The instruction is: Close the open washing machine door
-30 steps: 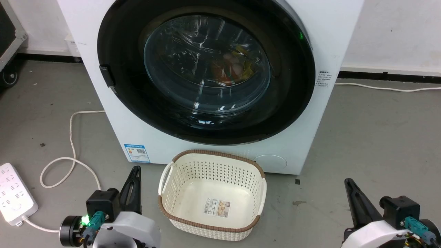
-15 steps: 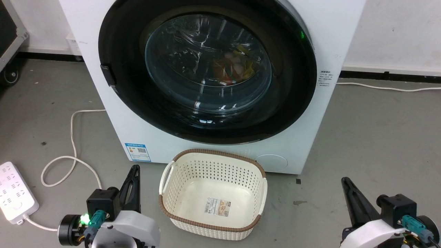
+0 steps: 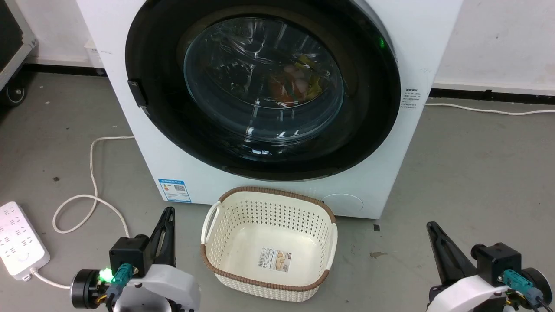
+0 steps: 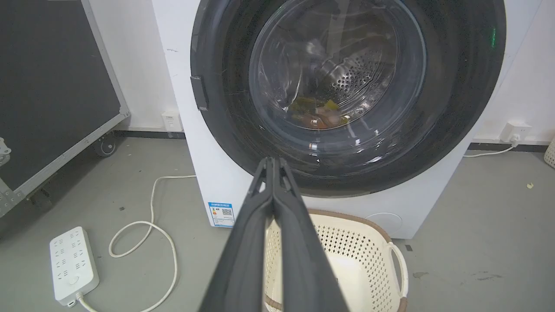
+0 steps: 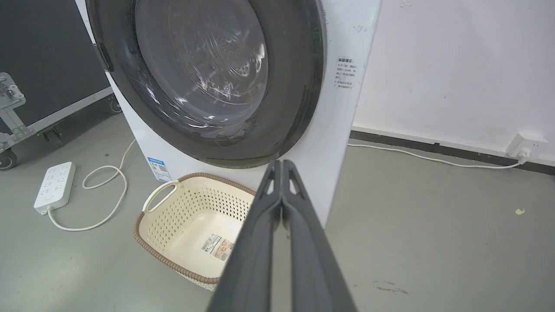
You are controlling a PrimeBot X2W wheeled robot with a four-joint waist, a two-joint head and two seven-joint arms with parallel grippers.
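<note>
At the far left a flat white plastic power strip (image 3: 19,242) lies on the grey floor, its thin white cable (image 3: 91,173) looping towards the white front-loading washing machine (image 3: 425,52). The left gripper (image 3: 169,212) sits low, just left of a cream perforated plastic basket with a brown woven rim (image 3: 269,214). Its two dark fingers are pressed together on nothing and point up the head view from the pale wrist.

The large round washing machine door with its glossy black rim and bulging clear glass window (image 3: 262,82) lies flat against the machine's front, above and ahead of both grippers and well apart from them. Coloured laundry shows through the glass. In the left wrist view the joined fingertips aim at the door's lower rim.

The right gripper (image 3: 430,226) is at the lower right over bare floor, right of the basket. Its fingers lean up and left and are likewise closed together and empty.
</note>
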